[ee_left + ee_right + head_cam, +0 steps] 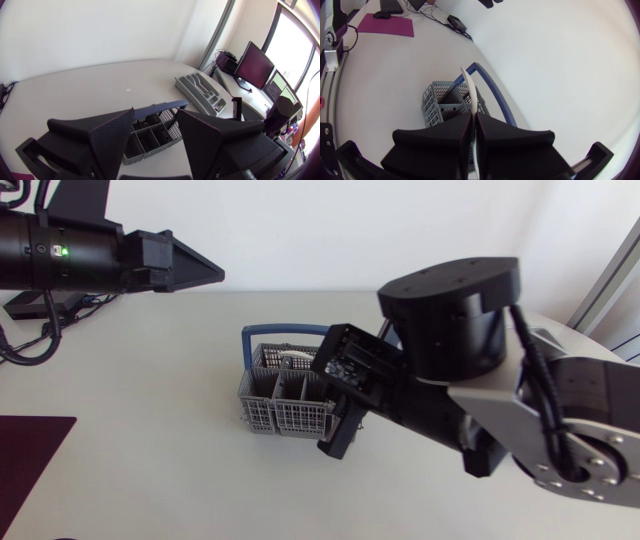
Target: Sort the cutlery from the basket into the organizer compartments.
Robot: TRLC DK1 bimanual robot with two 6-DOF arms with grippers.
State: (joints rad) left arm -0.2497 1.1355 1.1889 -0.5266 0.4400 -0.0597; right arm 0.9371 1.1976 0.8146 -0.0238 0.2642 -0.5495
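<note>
Right gripper (472,116) fingers pinching narrow on thin white cutlery piece (465,82), hanging over basket (440,102). I'm judging it light, stiff, slick plastic, so gripping its flat faces. Left gripper (156,117) hovering, fingers wide, empty. Organizer (200,92) waiting on worktop (100,90) beyond basket.

In the centre of the head view, the right arm (470,380) covers the right side of the basket (275,395). In the right wrist view, the white utensil (467,92) has its lower end hidden inside the right gripper (473,118), and its kind is unclear. What lies in the organizer (200,92) is too small to tell.
</note>
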